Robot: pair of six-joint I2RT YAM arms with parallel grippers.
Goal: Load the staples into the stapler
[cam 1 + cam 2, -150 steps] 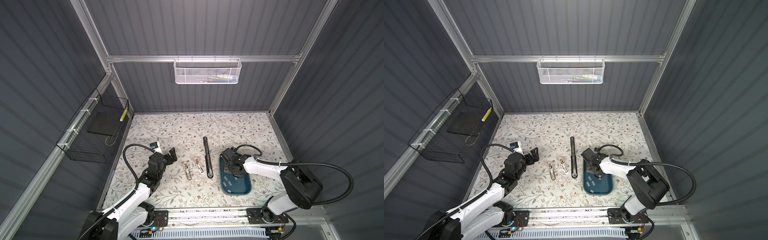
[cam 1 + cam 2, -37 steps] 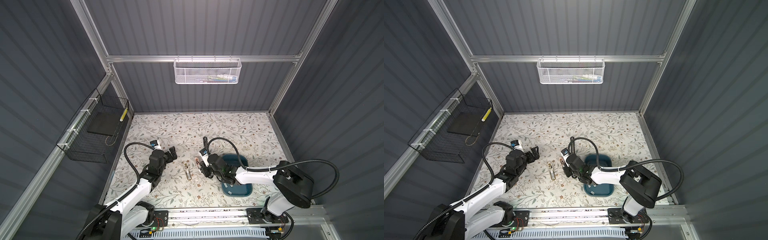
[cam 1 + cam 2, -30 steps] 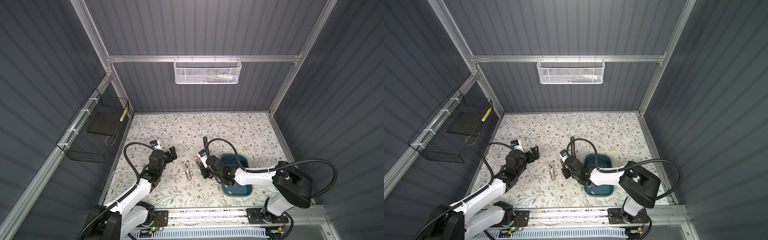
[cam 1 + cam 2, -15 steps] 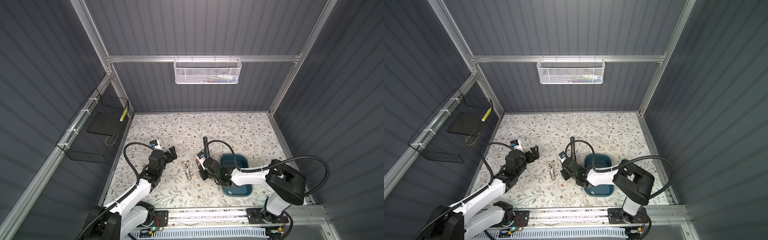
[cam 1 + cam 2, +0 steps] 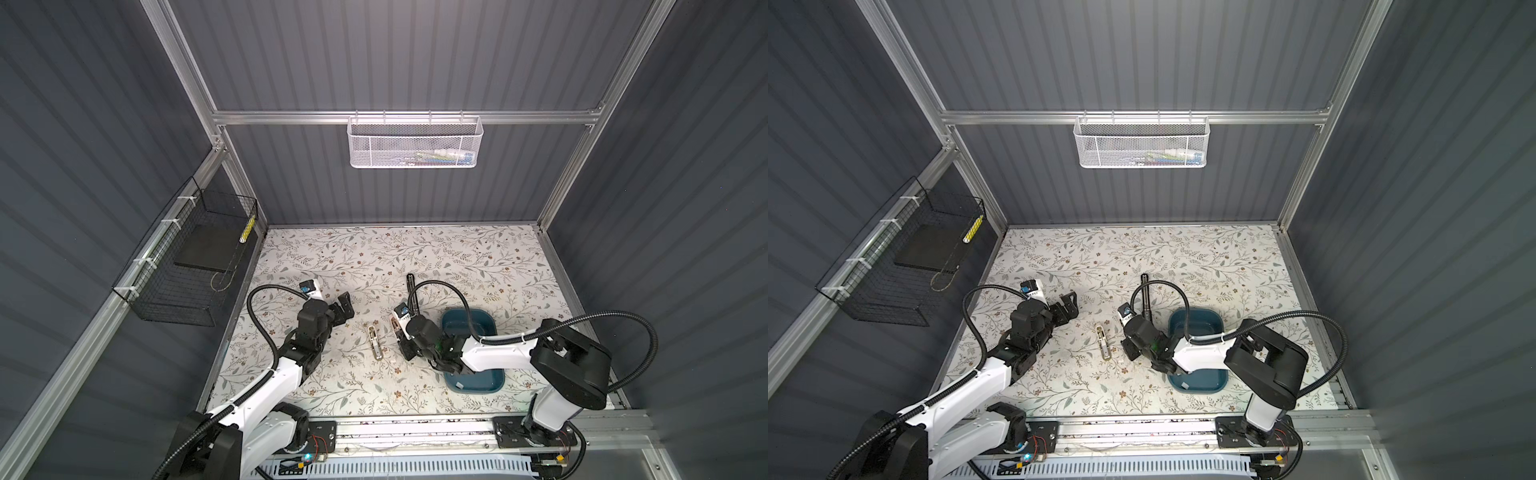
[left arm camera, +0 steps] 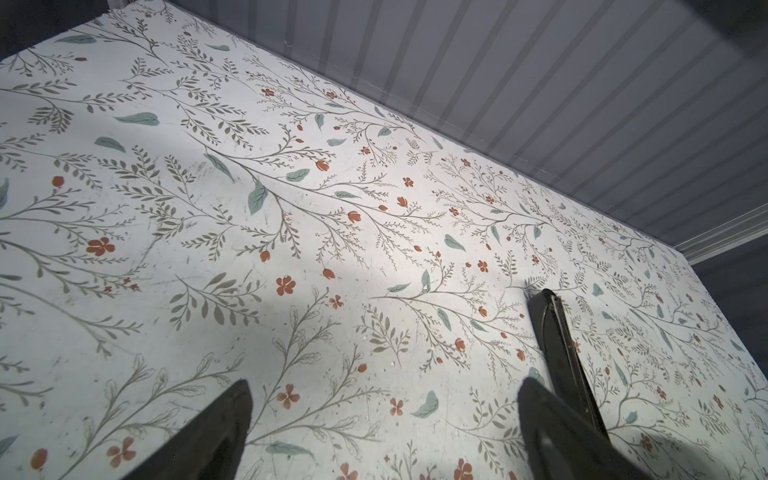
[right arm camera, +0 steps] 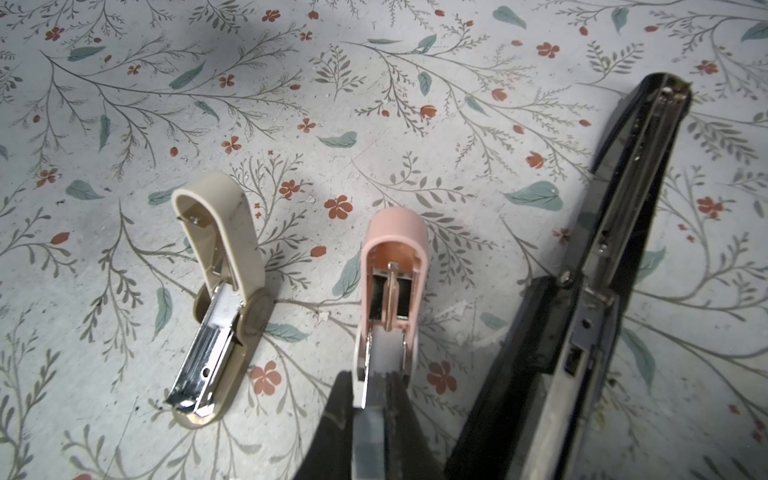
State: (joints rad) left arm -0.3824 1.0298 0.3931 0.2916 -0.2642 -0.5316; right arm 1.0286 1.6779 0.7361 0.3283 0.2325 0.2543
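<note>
Presently, item by item. Both top views: left gripper (image 5: 343,306), jaws spread and empty, at ten o'clock of the beige stapler (image 5: 375,342). Right gripper (image 5: 1128,348) sits low over the mat at that stapler's three o'clock. Blue tray (image 5: 1204,315) lies beyond, with one spare strip (image 5: 1185,386) in it. Left wrist view: fingers (image 6: 216,436) parted over bare floral mat (image 6: 291,208), black stapler (image 6: 557,332) alongside. Right wrist view: right gripper clenched on the staples (image 7: 368,434), the strip poised at the open end of the pink stapler (image 7: 395,249) magazine. Step in hand, by judgement: insertion. The next move calls for squaring the strip to the channel, sliding it lengthwise, then letting go.
</note>
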